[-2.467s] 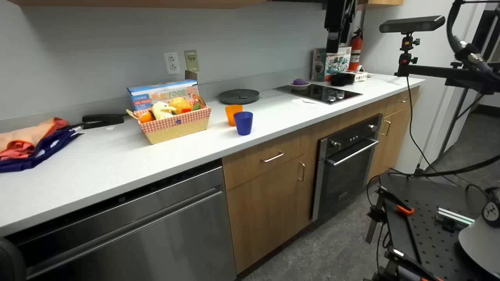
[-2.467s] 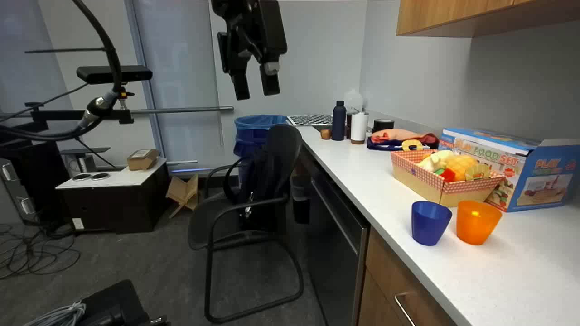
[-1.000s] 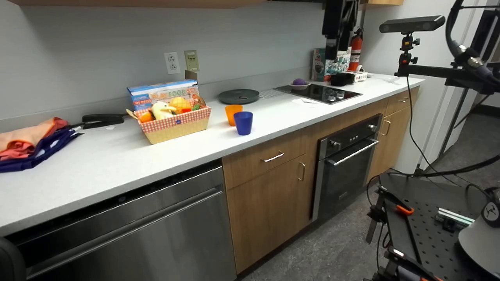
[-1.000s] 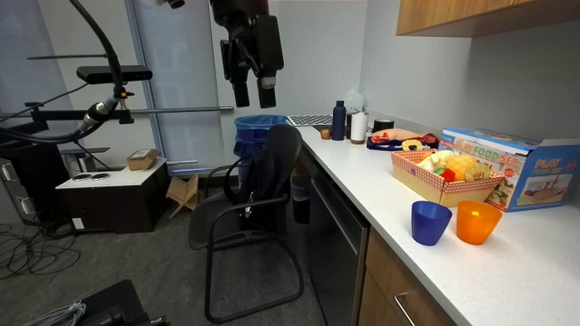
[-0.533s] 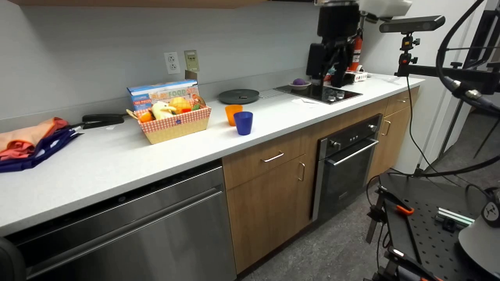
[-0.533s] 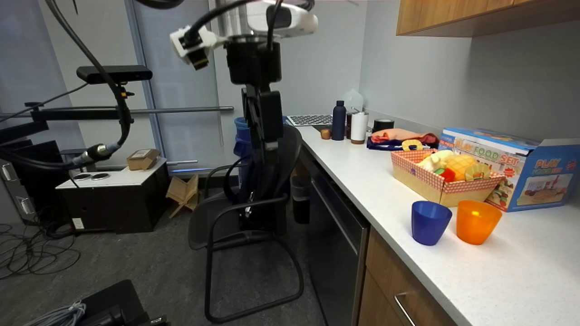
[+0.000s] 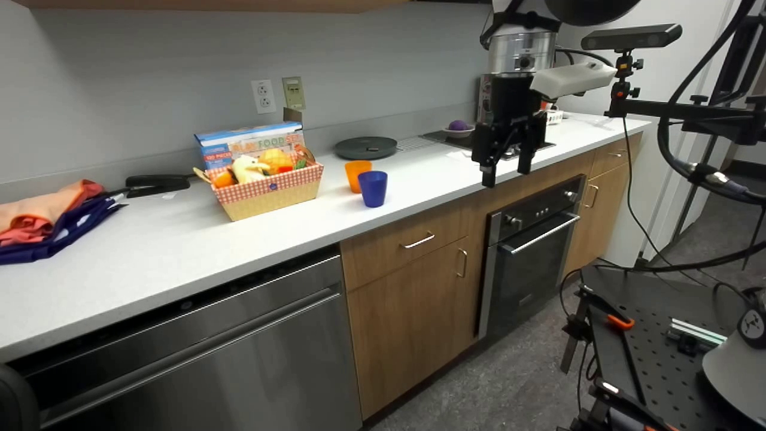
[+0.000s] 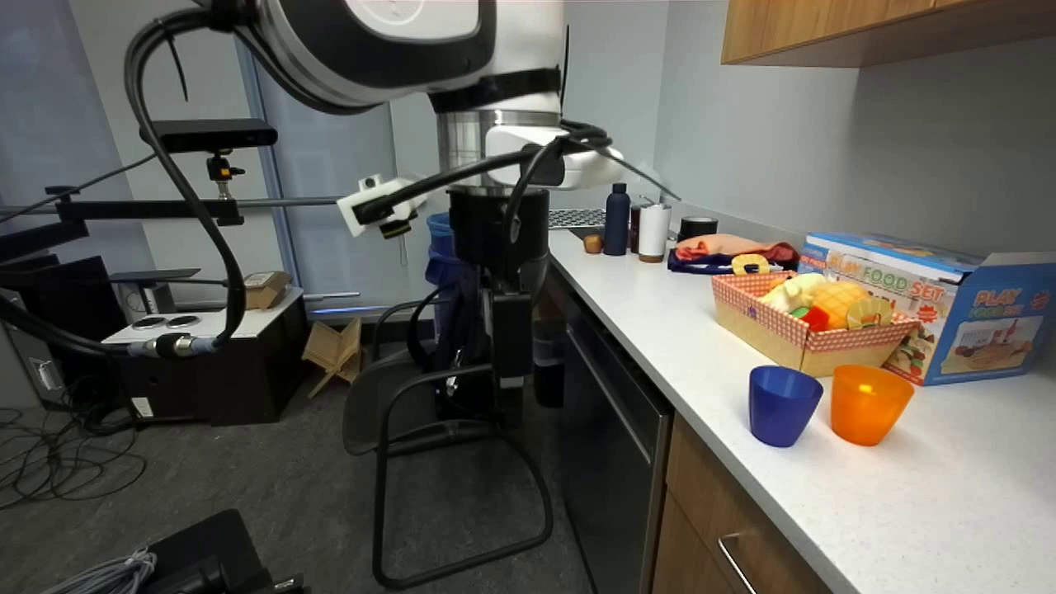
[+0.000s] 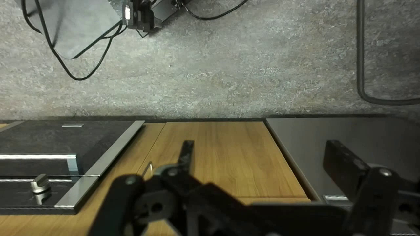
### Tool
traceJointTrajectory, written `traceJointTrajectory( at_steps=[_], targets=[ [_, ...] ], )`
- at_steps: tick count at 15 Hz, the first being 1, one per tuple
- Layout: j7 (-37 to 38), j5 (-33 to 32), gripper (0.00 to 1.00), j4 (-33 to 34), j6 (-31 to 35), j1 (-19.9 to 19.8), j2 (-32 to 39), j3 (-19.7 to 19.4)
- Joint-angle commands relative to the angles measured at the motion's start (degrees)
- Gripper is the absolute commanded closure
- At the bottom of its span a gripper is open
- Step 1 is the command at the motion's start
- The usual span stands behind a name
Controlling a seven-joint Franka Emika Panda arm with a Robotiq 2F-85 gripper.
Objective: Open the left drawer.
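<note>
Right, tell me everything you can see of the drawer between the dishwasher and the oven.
The drawer has a wide, shallow front that looks like brown wood, with one slim silver bar handle set level near its middle. It looks shut, flush with the cabinet door below, so its inside is hidden. It sits right under the white counter. Nothing holds the handle; the gripper is apart from it.

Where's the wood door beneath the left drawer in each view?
In an exterior view, wood door: lower middle.
In an exterior view, wood door: bottom edge, right of centre.
In the wrist view, wood door: just below centre.
Shared landmark: steel appliance front, beside the door.
</note>
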Motion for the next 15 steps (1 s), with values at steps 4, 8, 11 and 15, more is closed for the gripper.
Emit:
traceJointTrajectory(
  at_steps=[4, 8, 11, 15],
  targets=[
    [0.35, 0.08, 0.00, 0.00, -0.03, -0.37, 0.20, 0.06],
    [-0.35, 0.58, 0.00, 0.25, 0.51, -0.09, 0.80, -0.18],
    [0.65, -0.65, 0.00, 0.44, 2.54, -0.76, 4.14, -0.05],
    [-0.34, -1.39, 0.00, 1.28, 9.21, -0.69, 11.69, -0.88]
  ],
)
